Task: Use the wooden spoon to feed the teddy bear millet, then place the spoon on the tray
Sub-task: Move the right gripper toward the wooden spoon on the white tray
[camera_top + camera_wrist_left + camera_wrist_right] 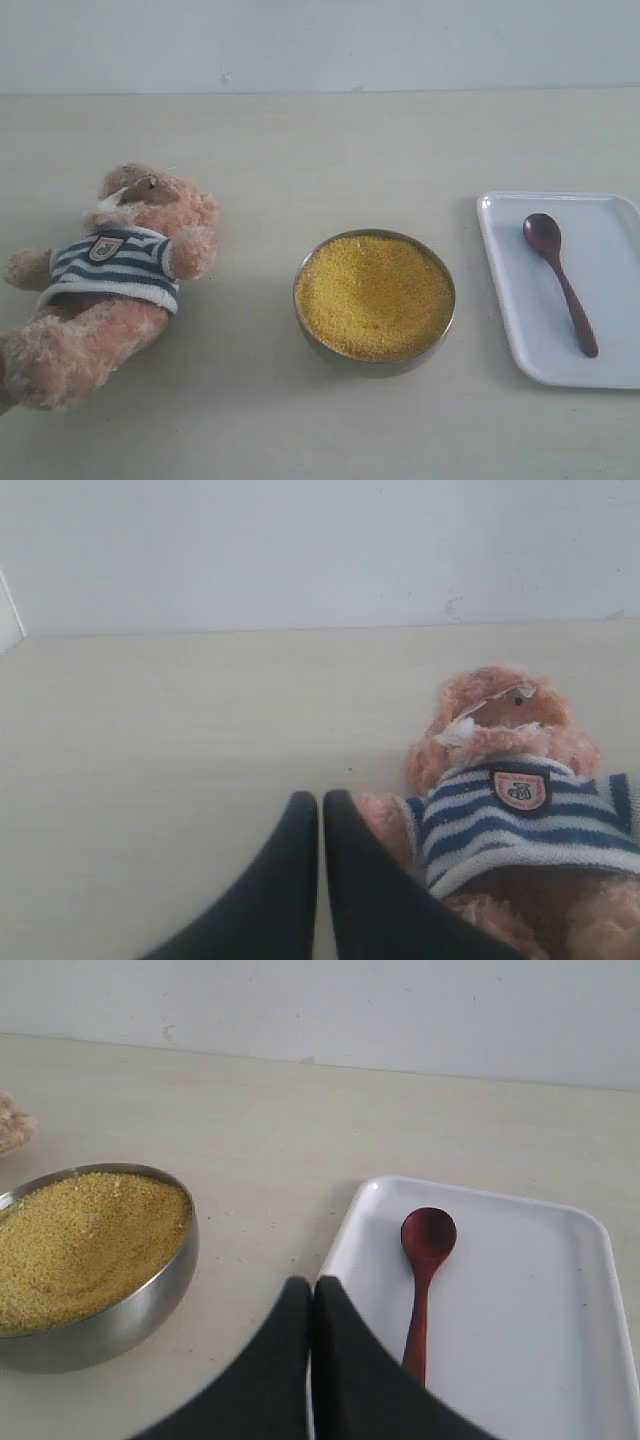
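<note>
The teddy bear in its striped shirt lies on its back at the table's left. Yellow millet fills a round metal bowl in the middle. On the white tray at the right rests the dark wooden spoon, bowl end away from me. My left gripper is shut and empty beside the bear's arm. My right gripper is shut and empty, over the tray's near edge beside the spoon handle. Neither gripper shows in the exterior view.
A pale wall runs along the back of the light tabletop. The bowl's steel wall stands between the bear and the tray.
</note>
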Controlling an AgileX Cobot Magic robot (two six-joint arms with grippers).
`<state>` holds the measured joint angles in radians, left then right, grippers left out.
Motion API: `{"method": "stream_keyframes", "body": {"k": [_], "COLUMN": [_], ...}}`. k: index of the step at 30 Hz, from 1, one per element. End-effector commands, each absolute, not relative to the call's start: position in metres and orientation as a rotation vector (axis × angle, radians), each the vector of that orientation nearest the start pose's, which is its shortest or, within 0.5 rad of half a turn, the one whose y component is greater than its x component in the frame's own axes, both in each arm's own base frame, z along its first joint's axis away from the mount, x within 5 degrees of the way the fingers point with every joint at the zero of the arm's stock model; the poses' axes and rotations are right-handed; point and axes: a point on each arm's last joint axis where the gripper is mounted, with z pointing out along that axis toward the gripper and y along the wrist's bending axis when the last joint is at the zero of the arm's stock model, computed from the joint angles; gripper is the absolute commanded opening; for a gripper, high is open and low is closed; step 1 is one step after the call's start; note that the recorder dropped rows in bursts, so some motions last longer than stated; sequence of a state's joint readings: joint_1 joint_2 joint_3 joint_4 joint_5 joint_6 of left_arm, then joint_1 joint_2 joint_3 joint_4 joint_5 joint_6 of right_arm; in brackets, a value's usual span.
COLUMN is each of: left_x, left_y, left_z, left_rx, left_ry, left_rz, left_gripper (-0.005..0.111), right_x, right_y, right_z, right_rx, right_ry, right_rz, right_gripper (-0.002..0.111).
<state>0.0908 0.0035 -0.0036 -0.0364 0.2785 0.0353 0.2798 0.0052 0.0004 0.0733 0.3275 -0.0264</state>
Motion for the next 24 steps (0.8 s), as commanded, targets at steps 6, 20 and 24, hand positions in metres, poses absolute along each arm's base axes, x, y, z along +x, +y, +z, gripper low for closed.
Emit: {"method": "stream_keyframes", "body": {"k": [6, 20, 24], "left_x": [0.055, 0.055, 0.055], "left_y": [0.004, 0.003, 0.003], "left_z": [0.189, 0.189, 0.189], "left_rx": [-0.067, -0.054, -0.054], "left_ry": [1.752, 1.752, 1.752], "left_rz": [0.050, 0.038, 0.038], "left_gripper": [0.004, 0.004, 0.004], "right_x": [0.051, 0.053, 0.050], "right_y": [0.017, 0.019, 0.024], "right_z": [0.184, 0.208, 0.214], "right_rx": [-0.235, 0.540, 0.501], "right_ry": [1.797, 1.541, 1.601], "right_rz": [0.249, 1.037, 1.056], "right_gripper": [0.000, 0.000, -0.001]}}
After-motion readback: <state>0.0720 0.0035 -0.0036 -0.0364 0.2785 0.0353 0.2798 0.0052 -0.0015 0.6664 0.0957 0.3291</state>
